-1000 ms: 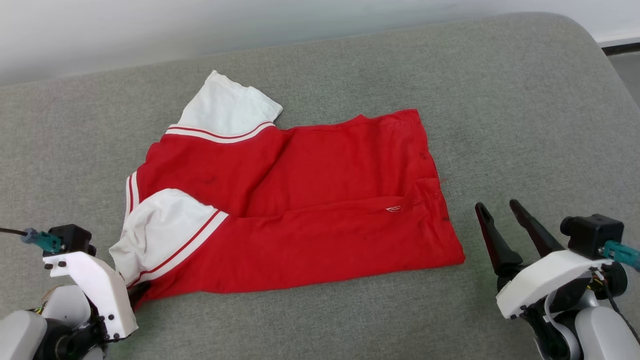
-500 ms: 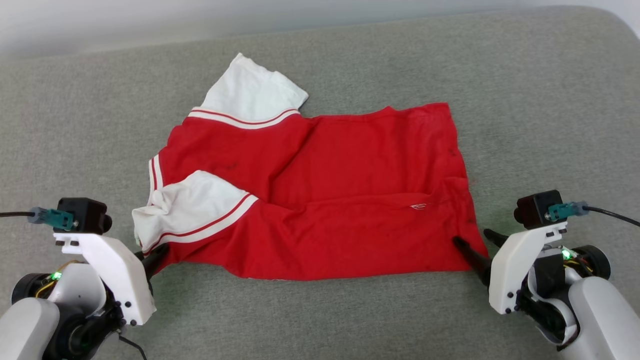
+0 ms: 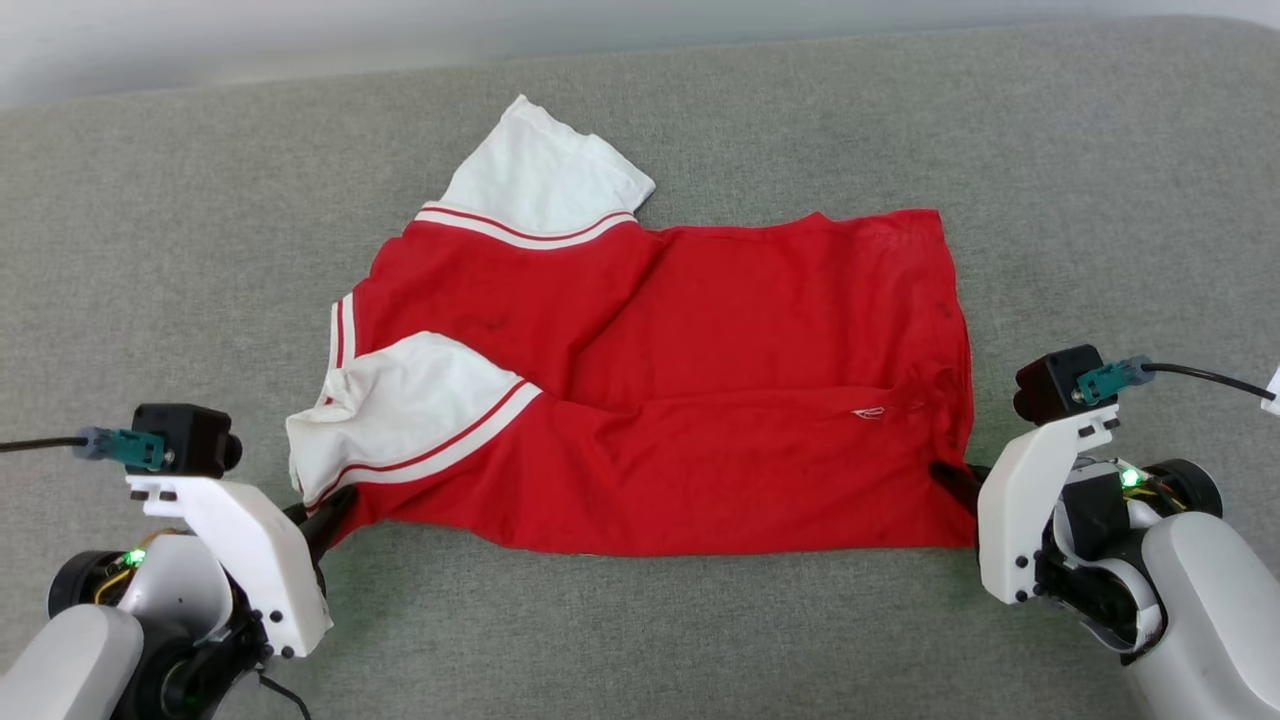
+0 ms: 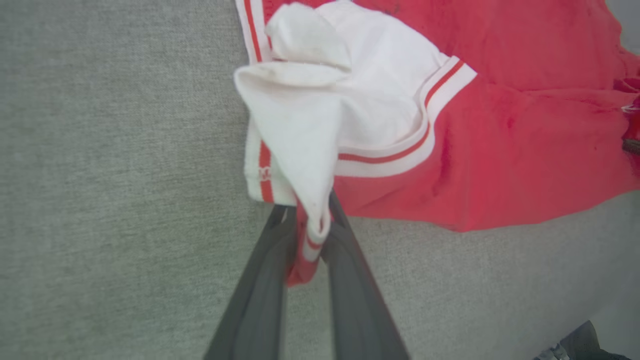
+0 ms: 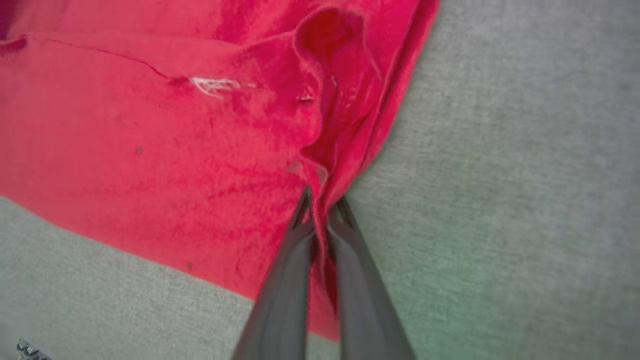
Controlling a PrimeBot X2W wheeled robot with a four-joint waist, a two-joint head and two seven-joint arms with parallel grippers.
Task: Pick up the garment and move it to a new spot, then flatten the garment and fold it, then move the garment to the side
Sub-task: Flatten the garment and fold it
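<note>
The garment (image 3: 700, 400), a red jersey with white sleeves and red-and-white striped trim, lies spread across the grey cushion, folded along its length. A small white logo (image 3: 868, 412) shows near its right end. My left gripper (image 3: 325, 505) is shut on the garment's near-left corner by the white sleeve (image 3: 400, 410); in the left wrist view the bunched sleeve (image 4: 320, 130) and trim sit pinched in that gripper (image 4: 310, 225). My right gripper (image 3: 950, 478) is shut on the near-right corner; the right wrist view shows a red fold (image 5: 330, 140) gathered into that gripper (image 5: 322, 200).
The grey fabric cushion (image 3: 640, 630) stretches wide on all sides of the garment. Its far edge meets a pale wall (image 3: 300, 40) at the top of the head view. A rounded corner of the cushion lies at the far right (image 3: 1230, 40).
My right gripper came in from the right with its jaws open and shut on the garment's near-right corner. The head camera shifted, so the whole scene sits more to the right.
</note>
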